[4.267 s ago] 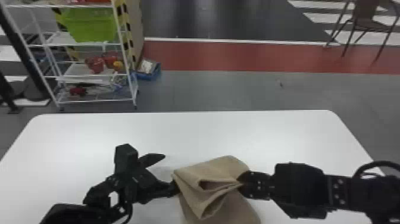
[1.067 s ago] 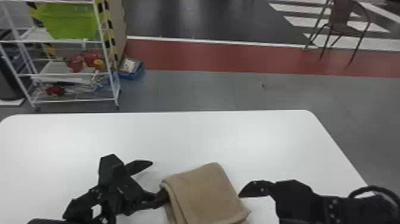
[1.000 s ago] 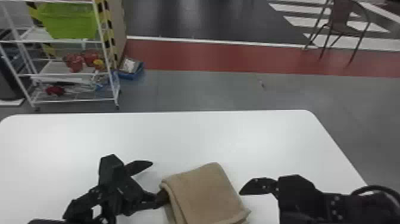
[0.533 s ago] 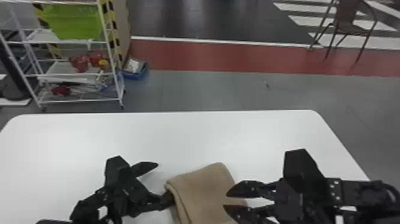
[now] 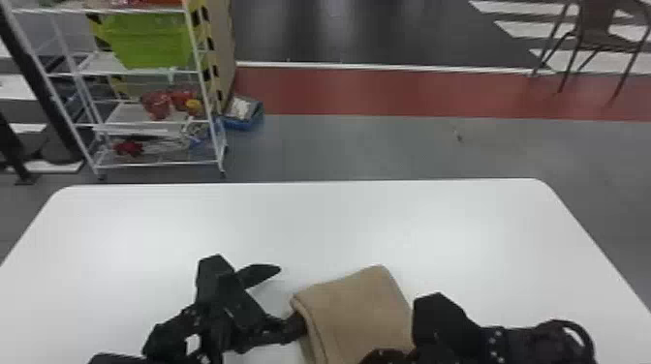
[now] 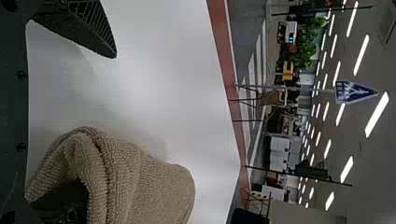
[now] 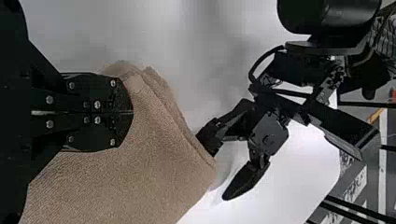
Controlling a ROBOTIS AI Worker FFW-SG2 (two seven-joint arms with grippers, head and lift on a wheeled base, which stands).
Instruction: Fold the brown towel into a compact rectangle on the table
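Note:
The brown towel [image 5: 361, 310] lies folded in layers near the table's front. My left gripper [image 5: 289, 296] is at its left edge with the fingers spread wide: one finger is tucked into the fold, the other stands off over bare table. In the left wrist view the towel [image 6: 154, 186] drapes over the lower finger of the left gripper [image 6: 99, 127]. My right gripper [image 5: 387, 356] is over the towel's near right part. In the right wrist view the right gripper [image 7: 132, 112] has its fingers together above the towel [image 7: 140, 172], with no cloth visibly pinched between them.
The white table [image 5: 310, 222] extends beyond the towel to its far edge and to both sides. Past it stand a wire shelf [image 5: 157, 166] with a green bin [image 5: 150, 41], a blue box [image 5: 242, 121] on the floor and a chair [image 5: 598, 29].
The right gripper, first at the bunched towel, drew off to the right, came back open and is now shut over the towel's near part. The raised fold now lies flatter. The left finger stays tucked in.

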